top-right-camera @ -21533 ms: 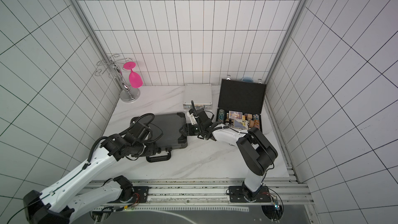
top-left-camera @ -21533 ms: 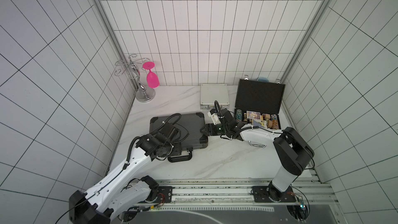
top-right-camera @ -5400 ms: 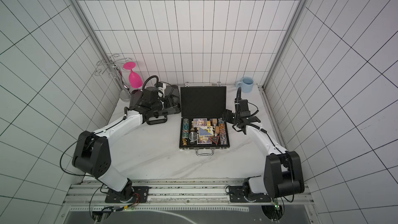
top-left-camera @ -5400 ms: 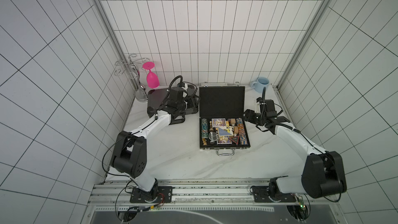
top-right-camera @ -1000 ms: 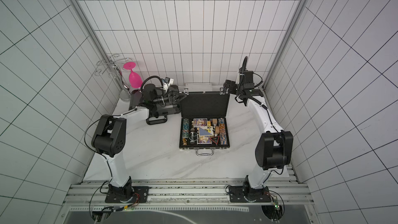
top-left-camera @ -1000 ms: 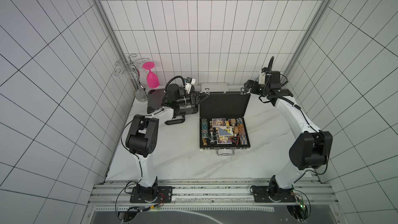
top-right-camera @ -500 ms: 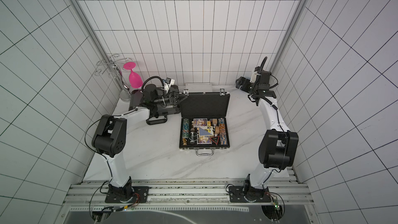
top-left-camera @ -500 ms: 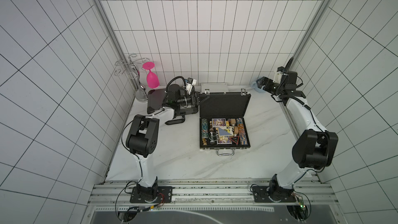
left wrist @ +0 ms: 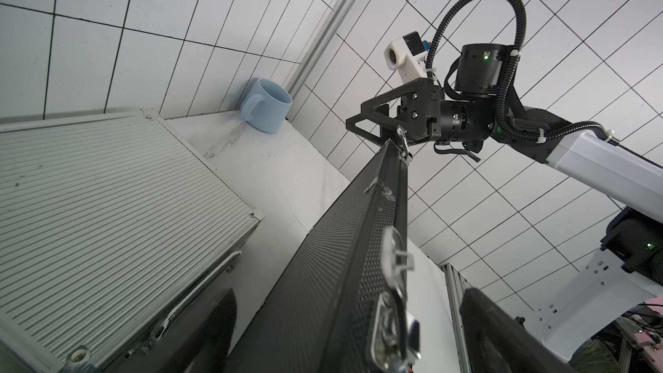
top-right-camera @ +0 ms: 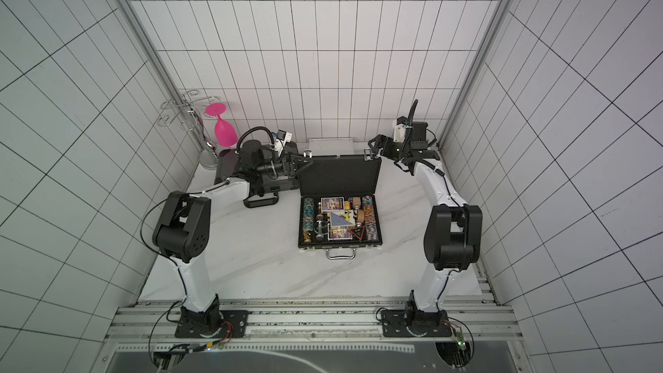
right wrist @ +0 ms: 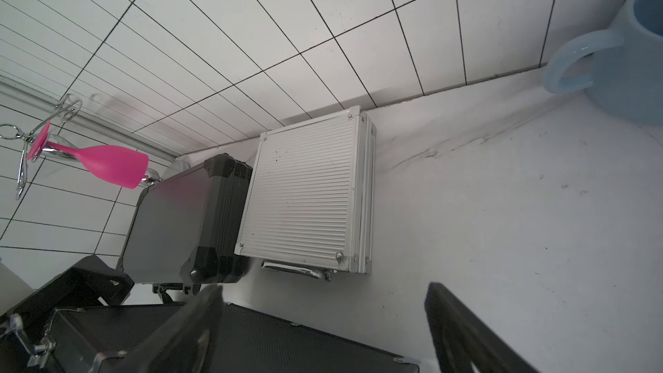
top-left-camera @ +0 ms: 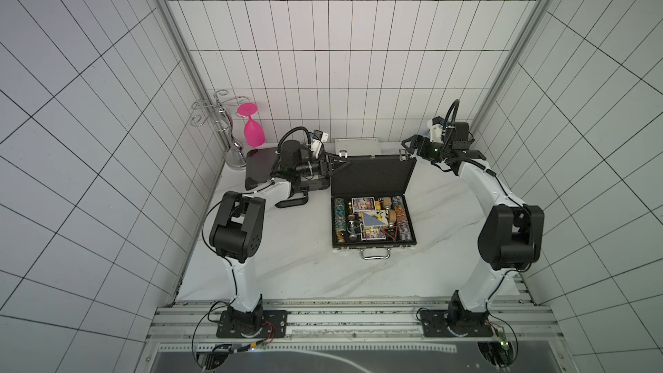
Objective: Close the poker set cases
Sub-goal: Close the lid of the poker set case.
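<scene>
Black textured case (top-left-camera: pixel 373 181) open mid-surface (top-left-camera: pixel 287 263), lid upright, chips (top-left-camera: pixel 339 217) in base. Left tool (top-left-camera: pixel 341 166) released, jaws straddling lid's top corner. Right tool (top-left-camera: pixel 408 148) released, at opposite top corner. Silver case (right wrist: pixel 305 191) and dark grey case (right wrist: pixel 172 224) shut, side by side at back wall.

Black case lid (left wrist: pixel 344 231) btwn spread L tool (left wrist: pixel 349 331) jaws.

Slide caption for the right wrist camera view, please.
Open right end effector at the black textured case's lid; closed silver case and dark grey case beyond, plus a blue mug.
</scene>
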{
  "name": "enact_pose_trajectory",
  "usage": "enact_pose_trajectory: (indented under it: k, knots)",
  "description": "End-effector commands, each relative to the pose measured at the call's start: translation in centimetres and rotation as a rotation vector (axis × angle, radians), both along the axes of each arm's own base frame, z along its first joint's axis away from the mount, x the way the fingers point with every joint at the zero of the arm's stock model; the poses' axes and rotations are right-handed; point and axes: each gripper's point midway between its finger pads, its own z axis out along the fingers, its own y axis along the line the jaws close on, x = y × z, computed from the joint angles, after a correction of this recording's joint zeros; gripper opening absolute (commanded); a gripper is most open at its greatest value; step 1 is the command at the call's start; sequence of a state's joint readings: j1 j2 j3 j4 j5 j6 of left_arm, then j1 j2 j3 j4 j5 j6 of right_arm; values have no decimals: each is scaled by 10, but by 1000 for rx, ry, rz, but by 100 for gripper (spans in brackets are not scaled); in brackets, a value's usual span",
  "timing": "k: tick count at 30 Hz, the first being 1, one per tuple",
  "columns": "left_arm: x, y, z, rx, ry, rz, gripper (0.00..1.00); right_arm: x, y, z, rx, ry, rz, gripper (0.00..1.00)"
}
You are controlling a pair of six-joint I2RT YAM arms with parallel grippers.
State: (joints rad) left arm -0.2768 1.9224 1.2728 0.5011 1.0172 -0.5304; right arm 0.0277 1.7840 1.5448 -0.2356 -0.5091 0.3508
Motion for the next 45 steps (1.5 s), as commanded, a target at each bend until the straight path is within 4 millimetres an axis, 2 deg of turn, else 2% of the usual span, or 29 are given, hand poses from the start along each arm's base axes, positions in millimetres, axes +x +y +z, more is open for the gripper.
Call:
enact_pose_trajectory:
  k: [1, 4, 13, 19, 23, 29, 33, 37, 41, 45]
  knots:
    - [-8, -2, 9, 1, -25, -9, 98, -19, 16, 25, -7, -48, 37, 90]
    - [-8, 0, 8, -10, -7, 11, 98, -29, 14, 24, -3, -43, 23, 91]
    - [-19, 17, 26, -28, -31, 62, 98, -67, 26, 6, 62, 3, 74, 91]
    - [-20, 19, 24, -66, 9, 74, 98, -91, 34, -7, 114, 49, 107, 91]
    - [-17, 30, 17, -49, 43, 142, 98, -105, 34, -21, 116, 82, 105, 91]
    - [-18, 46, 16, -29, 59, 220, 98, -114, 34, -25, 111, 91, 109, 90]
    - [-19, 58, 25, -33, 51, 267, 98, -120, 33, -25, 108, 92, 111, 90]
    - [-5, 75, 28, -5, 93, 377, 98, -124, 32, -28, 103, 103, 109, 90]
    - [-3, 73, 27, 36, 108, 413, 98, -130, 28, -31, 85, 125, 89, 90]
    - [-1, 77, 18, 90, 129, 490, 98, -145, 17, -45, 40, 168, 32, 92]
